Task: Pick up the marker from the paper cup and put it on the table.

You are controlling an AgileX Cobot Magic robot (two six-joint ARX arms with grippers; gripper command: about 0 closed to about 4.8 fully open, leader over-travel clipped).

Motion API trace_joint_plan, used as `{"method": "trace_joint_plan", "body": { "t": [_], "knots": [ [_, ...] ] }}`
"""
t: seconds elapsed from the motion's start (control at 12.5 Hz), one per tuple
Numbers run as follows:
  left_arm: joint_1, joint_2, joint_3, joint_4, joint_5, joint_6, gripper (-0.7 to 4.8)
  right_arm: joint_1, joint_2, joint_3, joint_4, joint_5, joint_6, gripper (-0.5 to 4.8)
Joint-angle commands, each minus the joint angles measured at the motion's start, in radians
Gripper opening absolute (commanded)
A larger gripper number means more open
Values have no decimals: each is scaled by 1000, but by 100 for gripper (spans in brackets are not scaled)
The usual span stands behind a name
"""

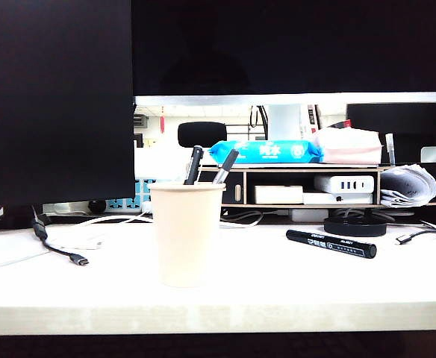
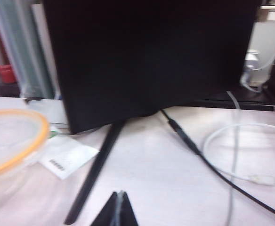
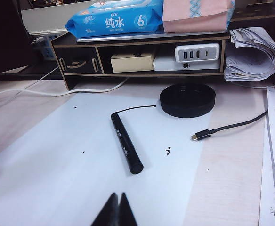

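The black marker [image 1: 331, 244] with white lettering lies flat on the white table [image 1: 278, 291], to the right of the cream paper cup [image 1: 187, 235]. The cup stands upright near the front edge and holds a slim black pen [image 1: 194, 165] and a grey pen [image 1: 225, 165]. In the right wrist view the marker [image 3: 126, 148] lies a little ahead of my right gripper [image 3: 117, 193], which is shut and holds nothing. My left gripper [image 2: 119, 192] is shut too, empty, over the tabletop near a monitor's foot. Neither gripper shows in the exterior view.
A wooden shelf [image 1: 307, 186] with a blue wipes pack [image 1: 266, 151] stands behind, under dark monitors [image 1: 54, 97]. A black round lid [image 3: 187, 100] and a USB cable [image 3: 222, 129] lie near the marker. A clear bowl with an orange rim [image 2: 15, 141] and cables [image 2: 194, 146] are by the left gripper.
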Motion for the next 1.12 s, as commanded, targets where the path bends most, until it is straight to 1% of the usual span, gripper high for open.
{"method": "trace_joint_plan", "body": {
  "t": [0.08, 0.48, 0.8, 1.12],
  "knots": [
    [1, 0, 1, 13, 8, 4, -4, 0, 0, -3, 15, 0, 1, -5],
    [1, 0, 1, -2, 11, 4, -4, 0, 0, -3, 15, 0, 1, -6],
    [1, 0, 1, -2, 11, 4, -4, -66, 0, -3, 15, 0, 1, -5],
    [1, 0, 1, -2, 11, 4, -4, -87, 0, -3, 15, 1, 1, -5]
  ]
}}
